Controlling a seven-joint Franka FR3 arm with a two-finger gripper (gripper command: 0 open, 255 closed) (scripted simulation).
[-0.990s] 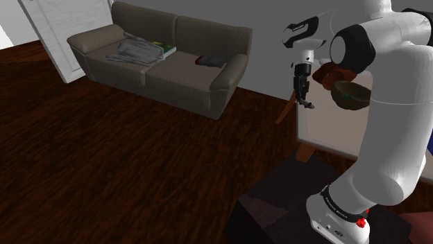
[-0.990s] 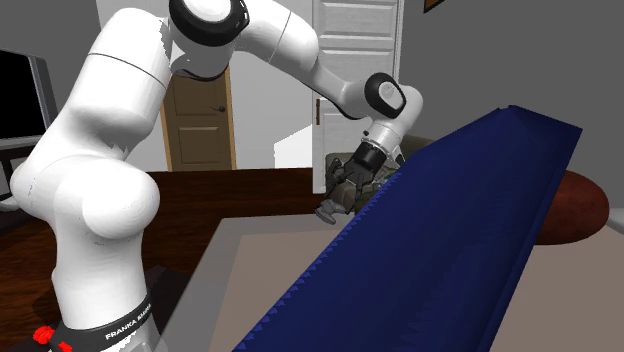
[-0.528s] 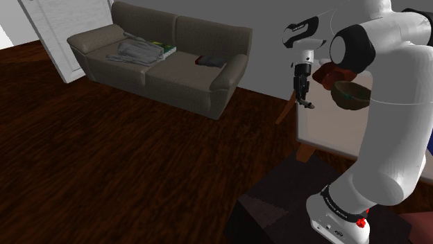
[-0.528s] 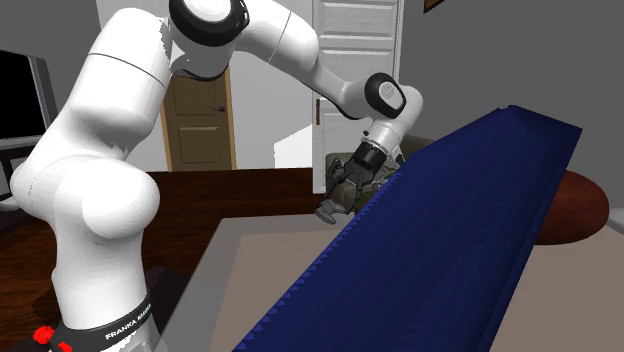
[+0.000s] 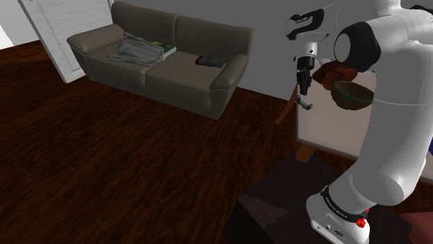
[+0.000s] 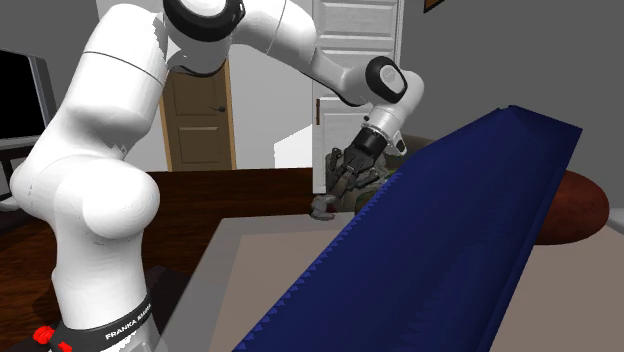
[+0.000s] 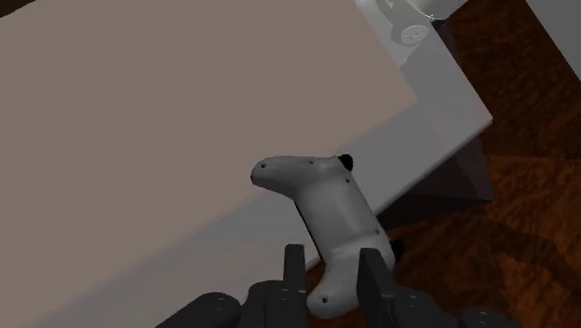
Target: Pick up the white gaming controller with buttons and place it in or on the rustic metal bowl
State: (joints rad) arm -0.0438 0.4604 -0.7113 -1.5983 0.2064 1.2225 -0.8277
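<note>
Gripping the controller [image 7: 326,200] by one of its handles, the tool [image 7: 335,266] is clenched on it, with both black fingers [image 7: 294,270] pressed against the handle's sides. The controller is pale grey-white with small dark buttons; its body and other handle project beyond the fingertips.

Location of the controller: in the wrist view it is over the outer edge of the pale surface [image 7: 140,121], near a corner, with dark wooden floor [image 7: 521,214] beyond. In the shoulder view the controller [image 5: 306,105] hangs below the tool [image 5: 304,93], just off the edge of the surface [image 5: 326,128] on that view's left. Contact with the surface cannot be determined. In the second exterior view the tool [image 6: 345,185] points down and the controller [image 6: 325,206] is at the far edge of the surface [image 6: 250,265].

The bowl [image 5: 350,96], dark with a greenish inside, is on the surface, partly hidden by the white arm [image 5: 388,104]. It is near the controller but apart from it.

Surroundings: a grey-brown sofa [image 5: 173,59] across the dark wooden floor [image 5: 125,159]. A long blue object [image 6: 450,230] crosses the foreground of the second exterior view.
</note>
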